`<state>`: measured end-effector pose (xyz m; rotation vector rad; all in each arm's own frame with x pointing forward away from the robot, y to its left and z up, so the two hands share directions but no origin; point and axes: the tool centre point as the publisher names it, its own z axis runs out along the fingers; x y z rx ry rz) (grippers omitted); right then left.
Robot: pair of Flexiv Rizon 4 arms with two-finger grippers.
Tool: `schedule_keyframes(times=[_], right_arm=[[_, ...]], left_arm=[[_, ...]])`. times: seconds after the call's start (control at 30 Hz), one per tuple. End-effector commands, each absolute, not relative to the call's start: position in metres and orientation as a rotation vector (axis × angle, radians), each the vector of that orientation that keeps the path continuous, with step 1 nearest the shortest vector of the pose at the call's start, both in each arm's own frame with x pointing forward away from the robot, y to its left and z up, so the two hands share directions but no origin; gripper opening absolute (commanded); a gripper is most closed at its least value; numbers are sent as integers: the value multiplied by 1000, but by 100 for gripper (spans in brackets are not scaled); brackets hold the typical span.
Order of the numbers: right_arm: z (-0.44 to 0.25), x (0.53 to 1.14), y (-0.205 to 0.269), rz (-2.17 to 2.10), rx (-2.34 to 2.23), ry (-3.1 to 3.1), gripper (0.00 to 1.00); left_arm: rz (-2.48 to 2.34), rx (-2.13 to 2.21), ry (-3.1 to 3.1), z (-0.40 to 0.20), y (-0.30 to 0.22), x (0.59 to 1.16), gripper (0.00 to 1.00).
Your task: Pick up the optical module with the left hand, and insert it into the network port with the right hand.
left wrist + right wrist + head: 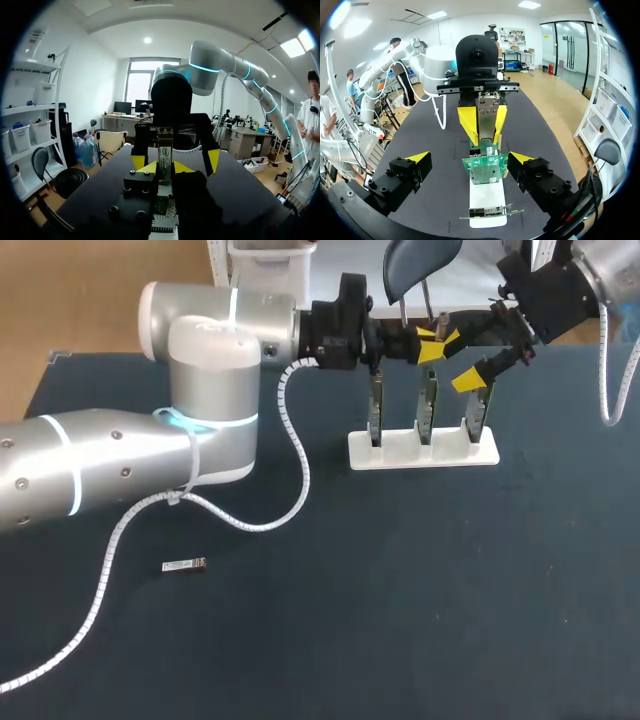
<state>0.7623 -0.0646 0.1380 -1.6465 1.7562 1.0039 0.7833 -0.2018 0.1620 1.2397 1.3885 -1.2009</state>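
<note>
While left fingers grip one module, right fingers gape; overhead shows another module.

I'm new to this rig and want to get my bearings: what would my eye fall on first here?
Above a white stand of three upright network cards at the far side of the table, the left gripper holds an optical module over the middle card, and the right gripper is open opposite it. A second module lies alone on the table's near left.
</note>
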Motion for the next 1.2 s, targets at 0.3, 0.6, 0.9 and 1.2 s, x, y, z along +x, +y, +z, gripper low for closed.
schedule_keyframes(times=[0.3,0.6,0.9,1.2], right_arm=[[138,760,-65,999,-1643,1757,100],[138,760,-65,999,-1643,1757,100],[138,760,-65,999,-1643,1757,100],[138,760,-65,999,-1643,1757,100]], left_arm=[[-1186,1218,1404,160,-194,778,0],[-1197,1218,1404,159,-195,774,0],[-1194,1216,1403,159,-194,773,0],[-1192,1215,1407,159,-194,770,0]])
